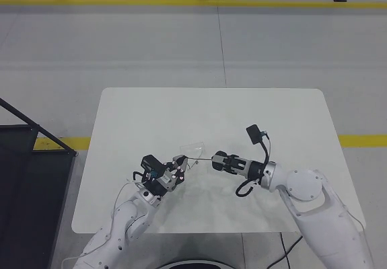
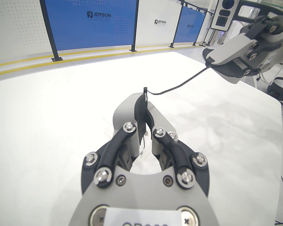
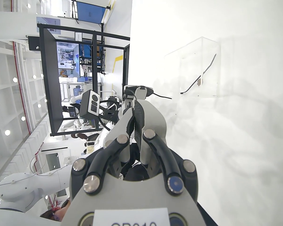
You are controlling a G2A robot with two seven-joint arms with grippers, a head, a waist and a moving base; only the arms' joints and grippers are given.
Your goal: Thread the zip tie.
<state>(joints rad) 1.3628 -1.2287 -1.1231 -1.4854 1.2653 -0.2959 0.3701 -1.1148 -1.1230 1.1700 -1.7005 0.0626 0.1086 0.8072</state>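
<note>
Well inside the bench (image 1: 280,114) edges, left claw (image 2: 145,104) and right claw (image 1: 215,160) face each other, each pinching one end of the zip tie (image 2: 179,85).

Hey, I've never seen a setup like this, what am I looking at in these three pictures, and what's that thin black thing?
It is a two-armed robot working at a white table. The top view looks down from a camera above its arms. The other two come from cameras on its wrists, so each shows its own gripper up close. The left gripper and the right gripper are both shut on one thin black zip tie, which spans the gap between them above the table. On the table lies a clear box with a second zip tie inside. Whether the held tie is threaded yet is not clear.
</note>
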